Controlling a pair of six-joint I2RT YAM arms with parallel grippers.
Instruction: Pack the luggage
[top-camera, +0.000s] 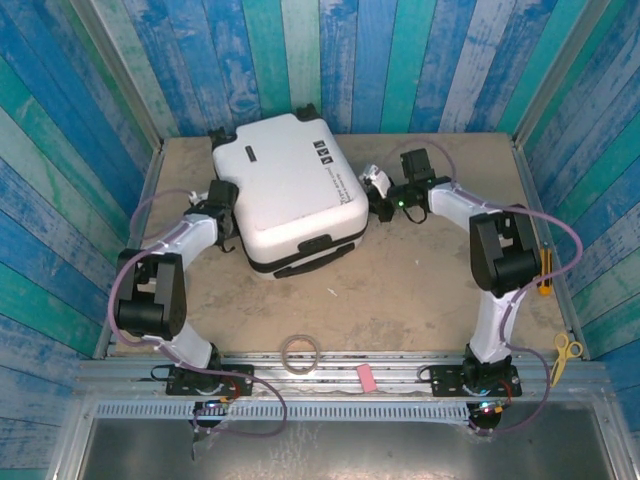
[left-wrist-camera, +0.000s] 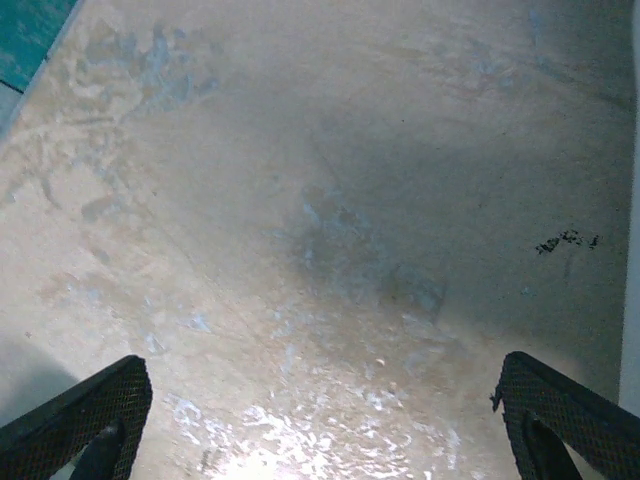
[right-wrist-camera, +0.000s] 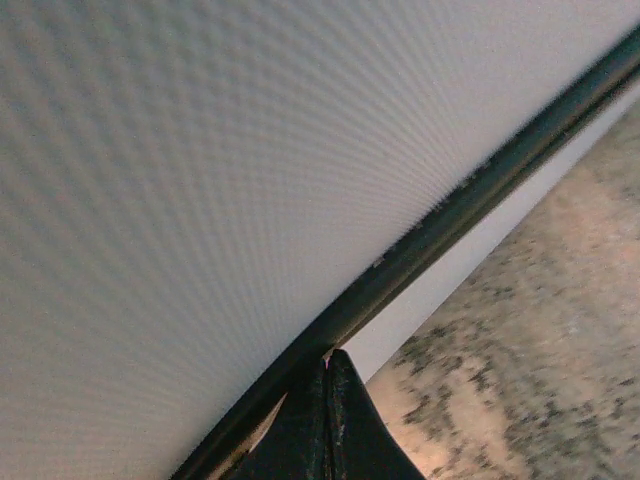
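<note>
Top external: closed white suitcase lies flat on the far middle of the table, an arm at each side.
Left gripper sits just beside the case's left side; in the left wrist view its fingers are spread wide over bare tabletop. Right gripper is at the case's right side; in the right wrist view its fingers are pressed together, tips against the black zipper band. Cannot tell whether anything is pinched between them.
</note>
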